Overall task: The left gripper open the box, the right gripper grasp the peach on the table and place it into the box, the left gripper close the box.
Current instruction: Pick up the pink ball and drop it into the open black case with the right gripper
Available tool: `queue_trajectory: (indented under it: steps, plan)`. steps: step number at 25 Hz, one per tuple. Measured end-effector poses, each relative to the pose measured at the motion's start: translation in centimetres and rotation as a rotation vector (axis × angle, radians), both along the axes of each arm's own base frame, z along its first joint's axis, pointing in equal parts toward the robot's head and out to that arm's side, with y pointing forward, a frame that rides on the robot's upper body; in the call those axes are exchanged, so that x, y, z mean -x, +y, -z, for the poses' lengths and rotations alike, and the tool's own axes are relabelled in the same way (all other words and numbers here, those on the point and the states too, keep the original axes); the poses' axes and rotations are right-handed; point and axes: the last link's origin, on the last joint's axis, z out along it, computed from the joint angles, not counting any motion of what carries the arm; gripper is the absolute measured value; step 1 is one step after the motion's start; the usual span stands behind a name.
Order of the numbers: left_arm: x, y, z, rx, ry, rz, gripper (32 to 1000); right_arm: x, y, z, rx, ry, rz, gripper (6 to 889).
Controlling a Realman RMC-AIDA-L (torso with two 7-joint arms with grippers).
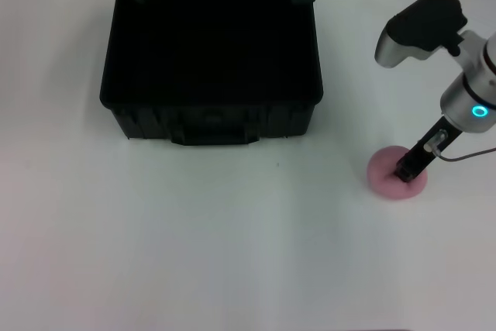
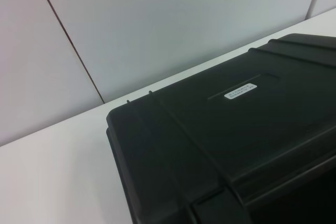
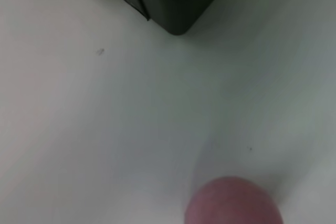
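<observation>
On a plain white desk [image 1: 194, 253], the black box [image 1: 211, 75] stands open, lid raised to receive fruit, while the right hand [image 1: 408, 168] presses down onto the pink peach [image 1: 384, 170] well to its right, its finger spread impossible to tell.

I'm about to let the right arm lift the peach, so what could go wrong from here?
1. The right gripper sits on top of the peach, and its hold is not visible; the round fruit could slip or roll on the table.
2. The box is open, lid raised at the back; a low carry could clip its near rim.
3. The left gripper is at the raised lid, but the lid's support is uncertain.
</observation>
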Motion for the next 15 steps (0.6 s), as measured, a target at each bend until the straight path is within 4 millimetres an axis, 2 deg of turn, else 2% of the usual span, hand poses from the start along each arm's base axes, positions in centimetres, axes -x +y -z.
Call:
queue_trajectory:
  steps: [6,15]
  plan:
    - [0.1,0.0,0.0,0.004,0.003,-0.001,401,1.3,0.5,-1.0,-0.025,0.042,-0.029,104]
    - [0.2,0.0,0.0,0.004,0.004,-0.002,401,3.9,1.8,-4.5,-0.108,0.131,-0.087,55]
